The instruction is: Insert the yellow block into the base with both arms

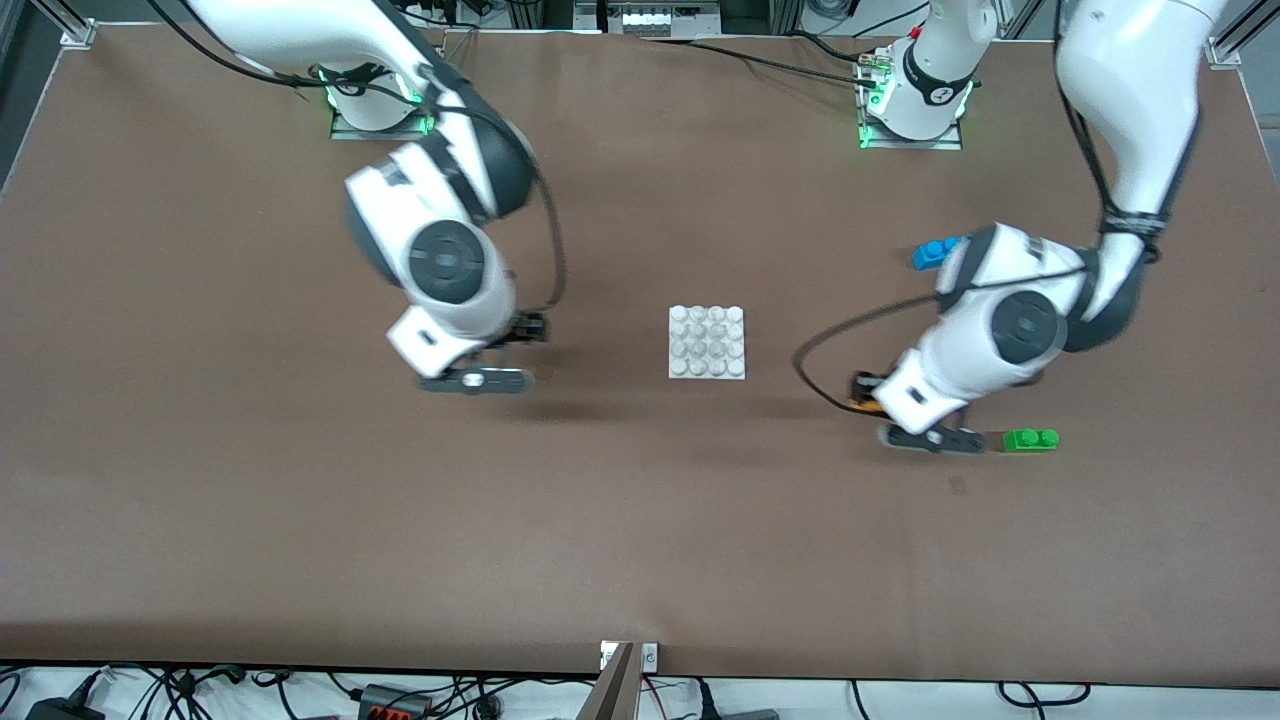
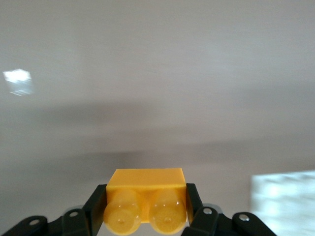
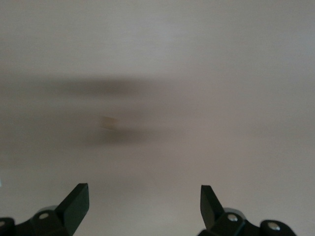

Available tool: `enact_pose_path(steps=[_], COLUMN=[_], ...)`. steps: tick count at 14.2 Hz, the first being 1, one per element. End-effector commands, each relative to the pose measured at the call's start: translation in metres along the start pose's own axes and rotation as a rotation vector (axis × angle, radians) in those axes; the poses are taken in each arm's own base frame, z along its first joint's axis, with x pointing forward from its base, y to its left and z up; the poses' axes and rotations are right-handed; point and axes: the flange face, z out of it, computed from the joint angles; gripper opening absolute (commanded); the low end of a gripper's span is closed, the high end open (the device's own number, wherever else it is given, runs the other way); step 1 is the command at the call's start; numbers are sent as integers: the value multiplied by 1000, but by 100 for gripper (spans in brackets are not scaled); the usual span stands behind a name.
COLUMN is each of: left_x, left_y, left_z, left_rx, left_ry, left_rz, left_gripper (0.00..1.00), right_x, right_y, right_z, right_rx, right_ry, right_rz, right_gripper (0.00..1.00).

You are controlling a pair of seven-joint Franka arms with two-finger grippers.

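Note:
The yellow block (image 2: 146,199), two studs showing, sits clamped between my left gripper's (image 2: 146,206) black fingers. In the front view only a sliver of the yellow block (image 1: 858,405) shows at the left gripper (image 1: 864,392), which hangs over bare table between the base and the green brick. The white studded base (image 1: 707,342) lies flat at mid-table with nothing on it. My right gripper (image 1: 528,328) is open and empty over the table, on the side of the base toward the right arm's end. Its fingers stand wide apart in the right wrist view (image 3: 144,199).
A green two-stud brick (image 1: 1030,439) lies beside the left hand, nearer to the front camera than the base. A blue brick (image 1: 935,252) lies farther back, partly hidden by the left arm. Black cables trail from both wrists.

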Motion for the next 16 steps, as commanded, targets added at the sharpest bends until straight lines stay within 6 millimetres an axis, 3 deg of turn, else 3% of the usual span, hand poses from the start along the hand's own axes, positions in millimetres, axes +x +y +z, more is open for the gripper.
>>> enact_pose_path(steps=[1,4,5,6,9,11,13,16], left_x=[-28,-56,-65,-69,-93,-104,-105,-120], left_y=[70,131,150,160,169,173,173,182], left_z=[-2,6,10,18,53,72,78,87], left_rx=[-19,-34,-46,-57,-36,-35,-22,3], left_ry=[-29,-31,-18,-12,61,104,112,120], left_rz=[-93,-95,-78,-65,-67,-84,-72,-67], left_gripper=[55,55,55,55,55,55,55,55], right_x=[-16,-27,-36,-48,-82,-91,-96,-101], right_y=[82,180,198,231,309,348,385,409], right_z=[-50,-91,-94,-93,-81,-85,-100,-105], right_rx=[-36,35,81,125,198,206,205,169], right_ry=[-24,-31,-41,-40,70,86,134,125], right_rz=[-49,-113,-139,-115,-123,-80,-32,-4], right_gripper=[100,100,100,100,100,100,100,100])
